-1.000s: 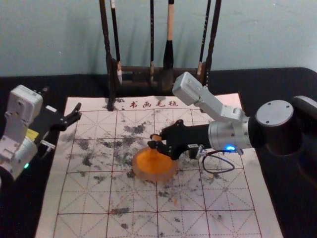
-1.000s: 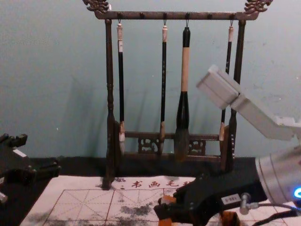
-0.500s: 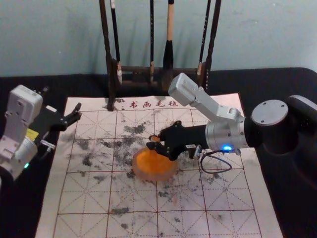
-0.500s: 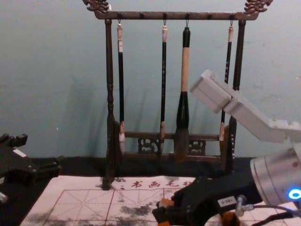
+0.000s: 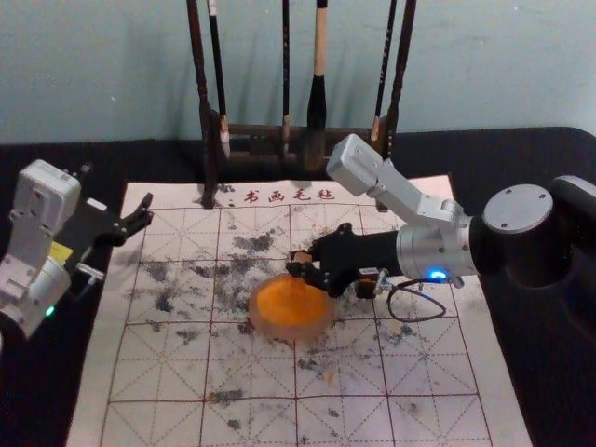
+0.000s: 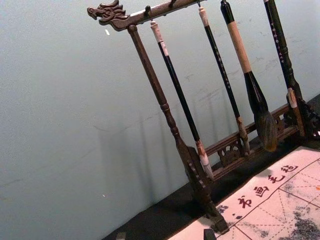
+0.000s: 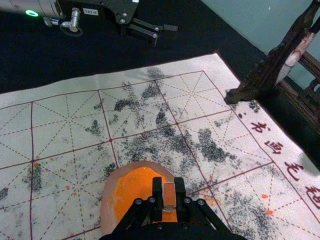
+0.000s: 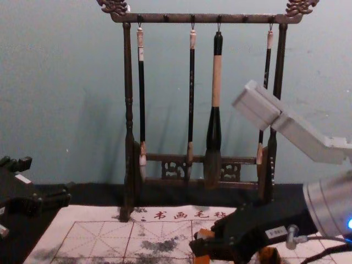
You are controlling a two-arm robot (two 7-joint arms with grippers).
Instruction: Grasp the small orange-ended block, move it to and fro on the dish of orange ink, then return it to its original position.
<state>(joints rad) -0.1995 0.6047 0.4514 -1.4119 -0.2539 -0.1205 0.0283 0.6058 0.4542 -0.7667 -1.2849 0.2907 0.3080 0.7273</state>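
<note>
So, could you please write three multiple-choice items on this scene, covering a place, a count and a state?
1. Where is the dish?
A) on the wall
B) on the mat
C) in the air

2. How many brushes hang from the rack?
A) two
B) seven
C) four

3. How is the right tool?
A) shut on the block
B) wide open and empty
C) shut on a brush

Key:
1 B: the head view shows the mat's grid all around it.
2 C: the chest view shows four, side by side.
3 A: the right wrist view shows the block clamped in it.
</note>
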